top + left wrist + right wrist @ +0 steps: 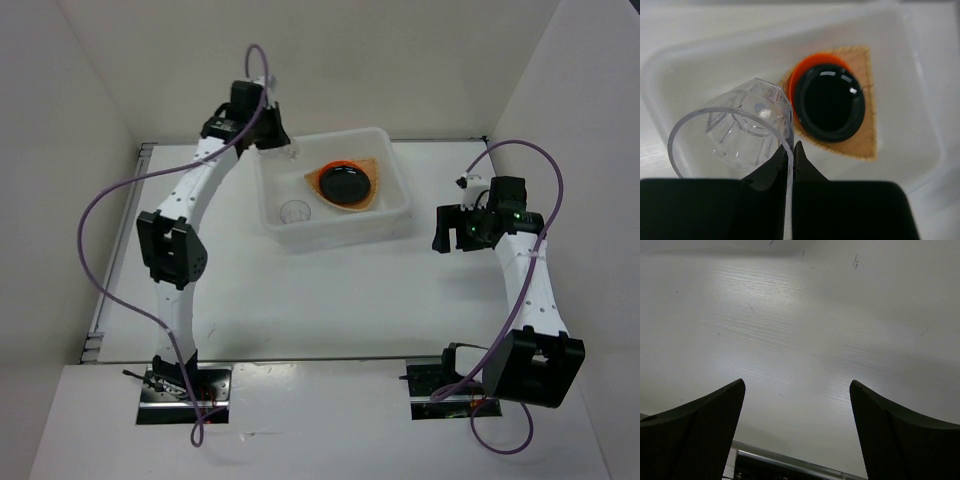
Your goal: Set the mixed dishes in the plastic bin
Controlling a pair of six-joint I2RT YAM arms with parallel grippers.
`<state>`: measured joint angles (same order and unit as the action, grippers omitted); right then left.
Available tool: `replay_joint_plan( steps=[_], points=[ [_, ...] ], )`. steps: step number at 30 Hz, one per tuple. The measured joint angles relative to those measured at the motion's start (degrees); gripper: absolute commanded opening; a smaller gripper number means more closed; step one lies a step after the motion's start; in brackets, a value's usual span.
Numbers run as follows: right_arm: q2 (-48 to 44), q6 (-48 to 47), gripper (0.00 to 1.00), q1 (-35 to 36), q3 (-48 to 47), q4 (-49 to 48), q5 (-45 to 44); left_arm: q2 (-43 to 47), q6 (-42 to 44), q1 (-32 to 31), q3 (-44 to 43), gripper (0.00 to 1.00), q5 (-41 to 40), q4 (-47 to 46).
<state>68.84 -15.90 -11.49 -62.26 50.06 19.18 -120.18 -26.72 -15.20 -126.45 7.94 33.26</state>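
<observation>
clear cup (732, 135) over plastic bin (340, 235)
bin, upper middle, holds woven tray (862, 135), orange plate (807, 67), black plate (830, 102), second cup (295, 211); left claw (791, 150) pinches the cup's rim, right claw (797, 390) gapes empty. released high, it could bounce out.

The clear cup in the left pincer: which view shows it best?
The left wrist view: the cup fills the near frame, its rim pinched. The top view shows only a faint glint; the right wrist view shows none.
</observation>
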Motion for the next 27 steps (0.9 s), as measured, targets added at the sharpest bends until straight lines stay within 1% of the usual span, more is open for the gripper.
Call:
replay_joint_plan(
  steps=[3,5,7,12,17,21,27],
  points=[
    [0.0,0.0,0.9,-0.1,0.0,0.0,-0.1,-4.7,1.8,-4.6,-0.7,0.0,-5.4,3.9],
    [0.0,0.0,0.9,-0.1,0.0,0.0,-0.1,-7.1,2.6,-6.5,-0.9,0.0,-8.4,5.7],
    [0.0,0.0,0.9,-0.1,0.0,0.0,-0.2,-8.7,2.8,-7.3,-0.9,0.0,-11.0,7.3],
    [0.1,0.0,0.9,-0.7,0.0,0.0,-0.2,-9.9,2.8,-6.8,-2.0,0.0,-15.7,8.7],
    [0.5,0.0,0.91,-0.7,0.0,0.0,-0.3,-10.6,2.8,-6.4,-3.3,0.04,-17.1,8.4],
    [0.6,0.0,0.91,-0.8,0.0,-0.1,-0.3,-11.9,2.8,-6.4,-3.3,0.09,-17.1,8.2],
    [0.6,0.0,0.91,-1.2,0.0,-0.1,-0.3,-14.3,2.8,-6.7,-3.3,0.1,-16.5,8.2]
  ],
)
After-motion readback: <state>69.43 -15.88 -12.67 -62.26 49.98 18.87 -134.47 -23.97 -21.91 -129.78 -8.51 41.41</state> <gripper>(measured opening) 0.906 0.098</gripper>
